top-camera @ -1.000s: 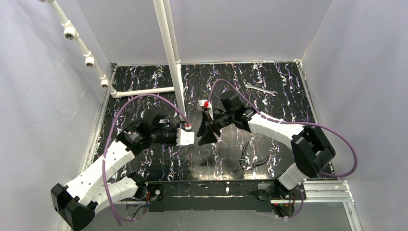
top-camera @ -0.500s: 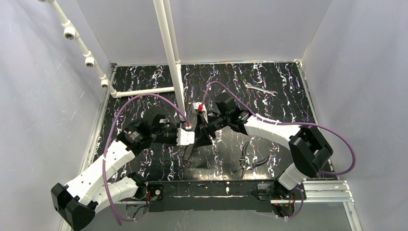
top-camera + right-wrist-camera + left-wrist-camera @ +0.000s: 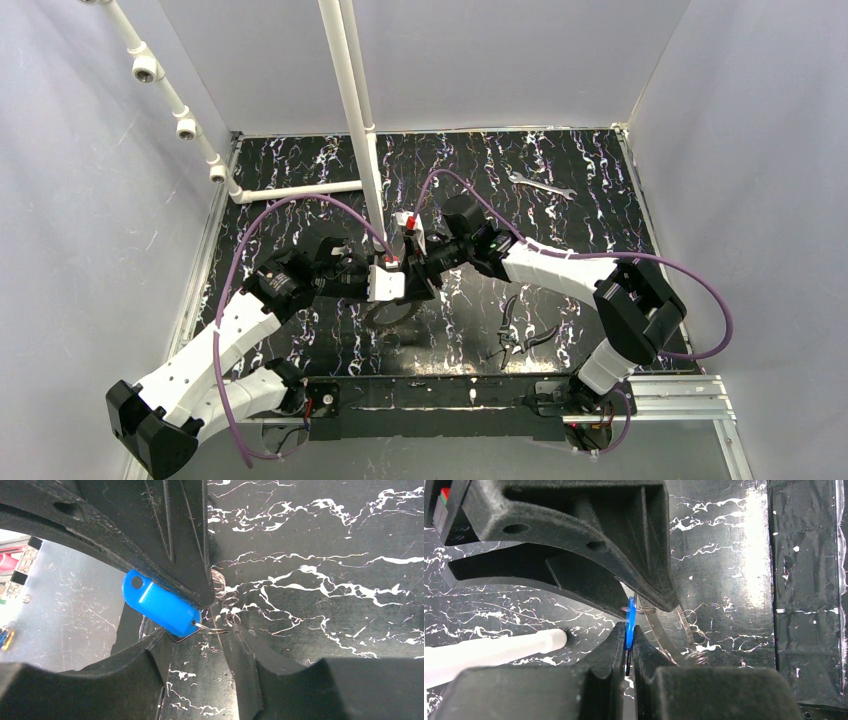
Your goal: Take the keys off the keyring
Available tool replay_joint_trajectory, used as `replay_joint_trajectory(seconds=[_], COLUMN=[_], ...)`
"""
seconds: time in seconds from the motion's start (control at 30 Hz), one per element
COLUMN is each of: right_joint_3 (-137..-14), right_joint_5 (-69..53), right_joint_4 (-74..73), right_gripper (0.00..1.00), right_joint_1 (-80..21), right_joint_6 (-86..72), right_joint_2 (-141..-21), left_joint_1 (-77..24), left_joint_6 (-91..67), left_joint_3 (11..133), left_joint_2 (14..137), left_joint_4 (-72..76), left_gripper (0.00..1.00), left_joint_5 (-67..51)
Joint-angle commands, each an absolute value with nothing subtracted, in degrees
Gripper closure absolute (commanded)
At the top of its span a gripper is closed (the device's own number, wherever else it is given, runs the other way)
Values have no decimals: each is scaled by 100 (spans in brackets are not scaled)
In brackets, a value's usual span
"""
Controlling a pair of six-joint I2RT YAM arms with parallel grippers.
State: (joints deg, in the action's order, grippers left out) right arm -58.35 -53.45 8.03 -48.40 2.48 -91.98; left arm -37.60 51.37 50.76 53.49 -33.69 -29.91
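My left gripper (image 3: pixel 629 630) is shut on the blue head of the key (image 3: pixel 629 620), seen edge-on between its fingertips. A thin wire loop (image 3: pixel 640 611) links the blue head to the keyring (image 3: pixel 661 630), a flat silvery band that runs down to the right. In the right wrist view the blue key head (image 3: pixel 160 605) sits under the left gripper's fingers. My right gripper (image 3: pixel 197 632) is open around the wire loop (image 3: pixel 212 628). In the top view both grippers meet mid-table, left (image 3: pixel 400 292) and right (image 3: pixel 422 282). The keyring (image 3: pixel 385 318) hangs dimly just below them.
Dark-handled pliers (image 3: pixel 520 335) lie near the front, right of centre. A slim silver wrench (image 3: pixel 540 185) lies at the back right. A white upright pipe (image 3: pixel 355 110) stands just behind the grippers, with a horizontal pipe (image 3: pixel 300 190) to its left. A white pipe (image 3: pixel 494 650) shows in the left wrist view.
My right gripper has moved left and closed in on the left gripper. The left arm has stayed put, still holding the blue key head.
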Motion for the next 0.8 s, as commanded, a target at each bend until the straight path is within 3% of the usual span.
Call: replay_joint_trajectory(seconds=[0.0,0.47,0.6,0.77], right_joint_3=[-5949,-5902,-5928,-5934], right_joint_5=[-5242,-5268,-5334,-5320], right_joint_4=[1049,516,459,383], right_gripper=[48,71,69,59], right_joint_1=[-4860,-4852,-4819,-4784], right_joint_6=[247,732,797,859], right_joint_2=[-9211,-9122,-9103,-9093], left_joint_1=[-3761,-3717,-3709,-3707], left_joint_6=[5098,5071,5067,5068], left_joint_3=[5271,5198,5213,5220], left_joint_2=[5311,5188,5186,5166], left_joint_4=[-3397,-3478,-3497,-3527], left_gripper=[100,100,100,100], left_joint_5=[-3018,-2914,-2952,-3000])
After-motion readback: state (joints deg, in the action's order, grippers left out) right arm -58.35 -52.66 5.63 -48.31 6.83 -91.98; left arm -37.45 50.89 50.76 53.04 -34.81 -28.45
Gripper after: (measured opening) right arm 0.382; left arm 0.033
